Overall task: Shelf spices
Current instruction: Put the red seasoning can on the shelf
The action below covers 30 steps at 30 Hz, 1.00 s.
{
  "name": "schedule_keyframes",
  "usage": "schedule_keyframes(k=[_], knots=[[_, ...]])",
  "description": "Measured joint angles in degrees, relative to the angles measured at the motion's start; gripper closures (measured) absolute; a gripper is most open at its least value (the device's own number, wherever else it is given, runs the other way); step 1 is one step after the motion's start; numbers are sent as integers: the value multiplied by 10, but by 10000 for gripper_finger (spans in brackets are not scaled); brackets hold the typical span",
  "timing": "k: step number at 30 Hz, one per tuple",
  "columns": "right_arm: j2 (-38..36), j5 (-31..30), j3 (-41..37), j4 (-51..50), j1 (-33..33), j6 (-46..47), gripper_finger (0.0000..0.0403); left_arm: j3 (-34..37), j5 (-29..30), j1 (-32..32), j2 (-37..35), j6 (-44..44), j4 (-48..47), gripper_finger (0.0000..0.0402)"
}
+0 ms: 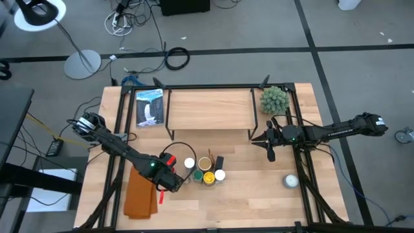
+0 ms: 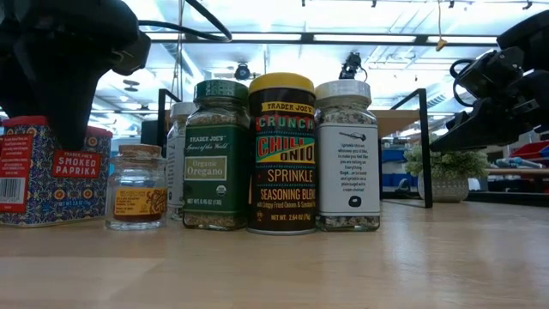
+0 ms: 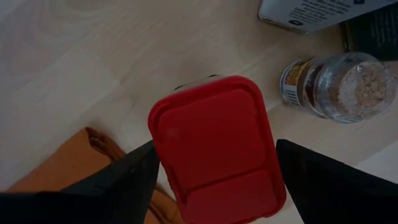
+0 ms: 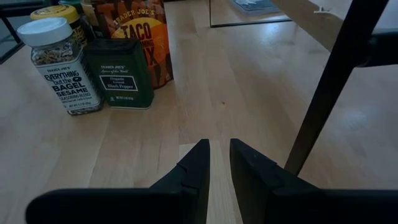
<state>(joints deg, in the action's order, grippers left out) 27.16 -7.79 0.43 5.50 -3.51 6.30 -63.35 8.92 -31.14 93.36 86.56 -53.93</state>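
The red square tin (image 3: 214, 149) stands on the table at the left of the spice cluster (image 1: 206, 169); the low view shows it as the smoked paprika tin (image 2: 51, 172). My left gripper (image 1: 169, 176) is open above it, one finger on either side of its red lid. Jars with green, yellow and white lids (image 2: 281, 154) stand upright beside it. My right gripper (image 4: 219, 162) is slightly open and empty, low over the table by the right front leg (image 4: 329, 81) of the shelf (image 1: 210, 109). The shelf's wood board is bare. My left gripper comes from above, pointing down, with its fingers (image 3: 134, 171) beside the two long sides of the red lid (image 3: 163, 134). I cannot tell whether they touch it. The tin's base rests on the table, upright.
An orange cloth (image 1: 141, 194) lies near the front left, just beside the left gripper. A printed packet (image 1: 149, 107) lies left of the shelf. A green spiky plant ball (image 1: 275, 99) sits at the shelf's right end, and a white round object (image 1: 290, 181) at the front right.
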Motion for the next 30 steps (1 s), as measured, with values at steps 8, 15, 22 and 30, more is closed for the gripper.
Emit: schedule_keyframes(k=[8, 15, 22, 30], knots=[[0, 0, 0, 0, 0, 0, 339, 0, 3, 0, 0, 0, 0, 104], [0, 0, 0, 0, 0, 0, 339, 0, 3, 0, 0, 0, 0, 134], [0, 0, 0, 0, 0, 0, 339, 0, 3, 0, 0, -2, 0, 153], [0, 0, 0, 0, 0, 0, 339, -29, 3, 0, 0, -38, -4, 155]])
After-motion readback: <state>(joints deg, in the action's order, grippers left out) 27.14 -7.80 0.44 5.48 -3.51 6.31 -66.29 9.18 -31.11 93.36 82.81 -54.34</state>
